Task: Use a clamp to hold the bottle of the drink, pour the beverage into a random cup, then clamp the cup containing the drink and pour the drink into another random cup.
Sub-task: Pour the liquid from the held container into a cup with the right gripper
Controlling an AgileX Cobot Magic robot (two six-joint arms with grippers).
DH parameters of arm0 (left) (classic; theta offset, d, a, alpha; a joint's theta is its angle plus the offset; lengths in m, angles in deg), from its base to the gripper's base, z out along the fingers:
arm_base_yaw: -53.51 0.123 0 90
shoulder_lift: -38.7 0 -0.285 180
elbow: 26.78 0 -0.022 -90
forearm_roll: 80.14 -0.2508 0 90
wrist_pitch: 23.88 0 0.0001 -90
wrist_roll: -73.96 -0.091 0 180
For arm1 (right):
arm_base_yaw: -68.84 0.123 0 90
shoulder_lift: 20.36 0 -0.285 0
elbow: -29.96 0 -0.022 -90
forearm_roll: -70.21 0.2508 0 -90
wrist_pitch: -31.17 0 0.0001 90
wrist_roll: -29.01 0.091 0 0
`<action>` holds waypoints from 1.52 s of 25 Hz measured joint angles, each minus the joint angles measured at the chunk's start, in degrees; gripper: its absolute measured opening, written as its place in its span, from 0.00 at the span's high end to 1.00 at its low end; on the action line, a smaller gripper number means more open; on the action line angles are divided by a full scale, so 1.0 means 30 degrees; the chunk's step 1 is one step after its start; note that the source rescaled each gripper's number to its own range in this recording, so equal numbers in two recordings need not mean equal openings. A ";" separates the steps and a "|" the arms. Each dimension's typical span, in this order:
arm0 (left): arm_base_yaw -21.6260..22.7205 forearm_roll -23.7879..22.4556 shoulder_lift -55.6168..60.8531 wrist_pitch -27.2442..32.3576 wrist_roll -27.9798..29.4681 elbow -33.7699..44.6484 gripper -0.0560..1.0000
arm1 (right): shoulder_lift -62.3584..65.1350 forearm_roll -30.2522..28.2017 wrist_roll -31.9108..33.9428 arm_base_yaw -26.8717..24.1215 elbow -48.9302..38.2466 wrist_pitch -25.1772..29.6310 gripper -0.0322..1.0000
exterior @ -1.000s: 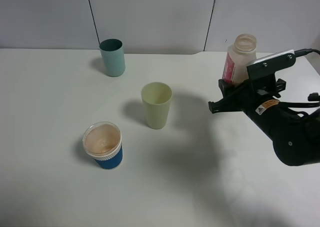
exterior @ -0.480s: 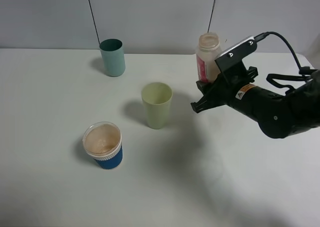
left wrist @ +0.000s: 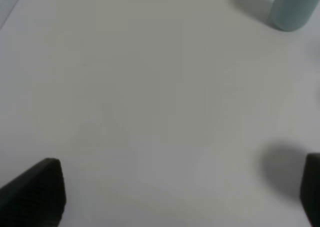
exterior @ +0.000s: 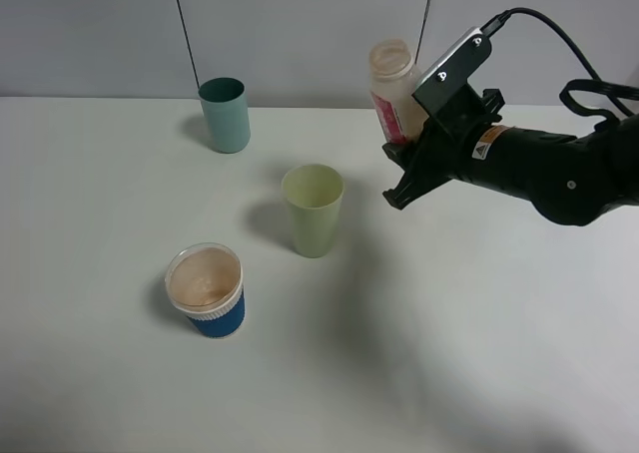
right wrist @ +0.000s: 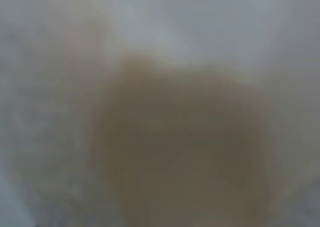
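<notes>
A white table (exterior: 120, 373) carries everything. The right arm's grey-white and black clamp (exterior: 399, 162) is closed around a small translucent plastic bottle with a red-pink label (exterior: 387, 92). It holds the bottle in the air to the right of the pale yellow-green tapered plastic cup (exterior: 313, 211), the open neck leaning slightly towards that cup. A blue cup with a white rim (exterior: 207, 295), pinkish-brown on top, stands front-left of the yellow-green cup. A teal cylindrical cup (exterior: 225, 115) stands behind it to the left. The left gripper (left wrist: 172, 192) is spread wide over bare table, holding nothing.
</notes>
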 joint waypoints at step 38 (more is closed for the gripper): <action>0.0000 0.0000 0.0000 0.0000 0.0000 0.0000 0.04 | -0.1845 -0.8201 0.2026 -0.1247 0.3937 0.0301 0.94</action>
